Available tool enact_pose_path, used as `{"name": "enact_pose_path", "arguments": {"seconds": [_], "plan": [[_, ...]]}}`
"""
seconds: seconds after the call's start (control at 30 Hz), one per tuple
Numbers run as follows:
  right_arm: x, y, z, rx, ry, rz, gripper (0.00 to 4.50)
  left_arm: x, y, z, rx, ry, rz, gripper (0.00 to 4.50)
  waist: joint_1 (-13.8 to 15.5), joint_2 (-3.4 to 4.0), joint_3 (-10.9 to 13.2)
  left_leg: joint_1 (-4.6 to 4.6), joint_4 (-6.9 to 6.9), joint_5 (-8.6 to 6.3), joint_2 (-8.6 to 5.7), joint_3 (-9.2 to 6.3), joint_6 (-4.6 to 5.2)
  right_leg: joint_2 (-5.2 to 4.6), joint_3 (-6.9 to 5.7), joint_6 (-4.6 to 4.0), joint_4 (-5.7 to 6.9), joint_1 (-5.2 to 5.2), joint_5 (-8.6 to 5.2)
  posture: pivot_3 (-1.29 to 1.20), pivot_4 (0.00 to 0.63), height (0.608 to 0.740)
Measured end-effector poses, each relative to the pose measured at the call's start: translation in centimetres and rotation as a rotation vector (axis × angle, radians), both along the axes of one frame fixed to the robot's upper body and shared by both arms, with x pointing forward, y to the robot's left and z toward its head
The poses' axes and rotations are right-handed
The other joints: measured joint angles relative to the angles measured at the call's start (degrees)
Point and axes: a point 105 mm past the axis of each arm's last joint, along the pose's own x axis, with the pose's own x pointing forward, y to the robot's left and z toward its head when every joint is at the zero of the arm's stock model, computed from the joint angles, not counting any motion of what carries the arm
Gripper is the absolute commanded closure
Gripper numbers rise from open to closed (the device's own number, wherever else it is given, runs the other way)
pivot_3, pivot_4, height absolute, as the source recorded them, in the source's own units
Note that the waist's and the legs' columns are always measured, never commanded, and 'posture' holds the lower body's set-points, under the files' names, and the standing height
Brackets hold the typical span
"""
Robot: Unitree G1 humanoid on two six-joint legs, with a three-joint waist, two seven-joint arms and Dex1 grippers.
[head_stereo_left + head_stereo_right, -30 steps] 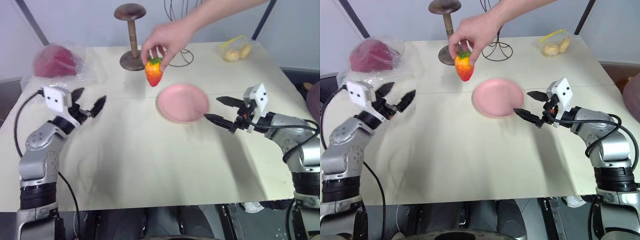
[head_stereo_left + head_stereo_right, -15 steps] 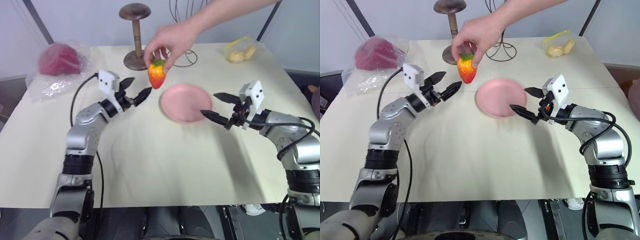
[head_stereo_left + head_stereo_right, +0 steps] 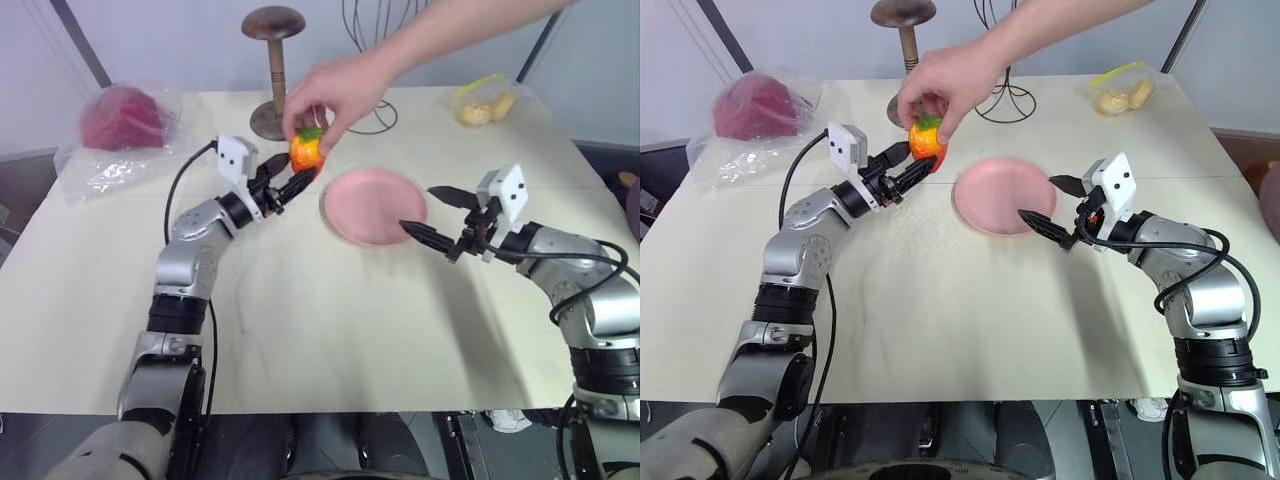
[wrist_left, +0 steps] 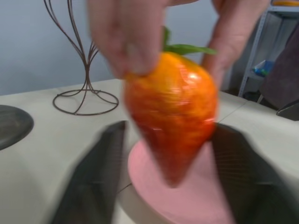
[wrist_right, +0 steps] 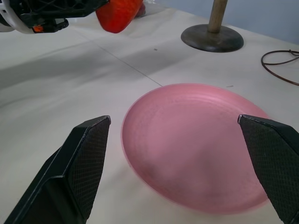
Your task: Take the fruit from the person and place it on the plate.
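left gripper [image 3: 292,183] closing on the fruit [image 3: 305,151], the person's hand [image 3: 335,90] holding its top | right gripper [image 3: 435,215] open, near plate [image 5: 196,144] | left wrist view: fingers [image 4: 98,177] flank fruit

The person's fingers [image 4: 122,42] blur and cover the fruit's [image 4: 173,116] leafy top; the left hand [image 3: 290,180] perhaps touches it.

A lab: bare test table [image 3: 300,330] (metal shelving [image 4: 261,51] beyond), plain walls.
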Motion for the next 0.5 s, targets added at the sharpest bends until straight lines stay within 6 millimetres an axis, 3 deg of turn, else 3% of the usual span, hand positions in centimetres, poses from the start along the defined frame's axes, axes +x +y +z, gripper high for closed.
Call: {"name": "enact_pose_path", "arguments": {"seconds": [0.07, 0.23, 0.33, 0.4, 0.5], "plan": [[0.0, 0.0, 0.0, 0.000, 0.000, -0.001, 0.00, 0.0, 0.0, 0.0, -0.001, -0.001, 0.000, 3.61, 0.0, 0.00, 0.0, 0.00, 0.00, 0.00, 0.00, 0.00, 0.00, 0.00, 0.00, 0.00, 0.00, 0.00, 0.00, 0.00, 0.150, 0.740], [0.0, 0.0, 0.0, 0.001, 0.000, -0.001, 0.00, 0.3, 0.1, -0.2, 0.022, 0.003, 0.028, 3.63, 0.0, 0.00, 0.0, 0.00, 0.00, 0.00, 0.00, 0.00, 0.00, 0.00, 0.00, 0.00, 0.00, 0.00, 0.00, 0.00, 0.150, 0.740], [0.0, 0.0, 0.0, 0.002, 0.000, 0.000, 0.00, 1.4, 0.0, -1.5, 0.131, 0.031, 0.082, 3.63, 0.1, 0.00, 0.0, 0.00, 0.00, 0.00, -0.02, 0.00, 0.00, 0.00, 0.00, 0.00, 0.00, 0.02, 0.00, 0.00, 0.150, 0.740], [0.0, 0.0, 0.0, 0.003, 0.000, -0.001, 0.00, 2.0, -0.8, -2.6, 0.179, 0.060, 0.078, 3.63, 0.2, 0.00, 0.0, 0.00, 0.01, 0.00, -0.04, -0.01, 0.01, 0.00, -0.01, 0.00, 0.01, 0.03, 0.00, 0.00, 0.150, 0.740], [0.1, 0.2, 0.0, 0.011, -0.002, 0.001, 0.00, 3.0, -3.7, -3.5, 0.218, 0.096, 0.030, 3.63, 0.4, -0.07, 0.0, -0.02, 0.06, 0.00, -0.06, -0.04, 0.01, 0.00, -0.04, 0.01, 0.00, 0.06, 0.00, 0.00, 0.150, 0.740]]}}
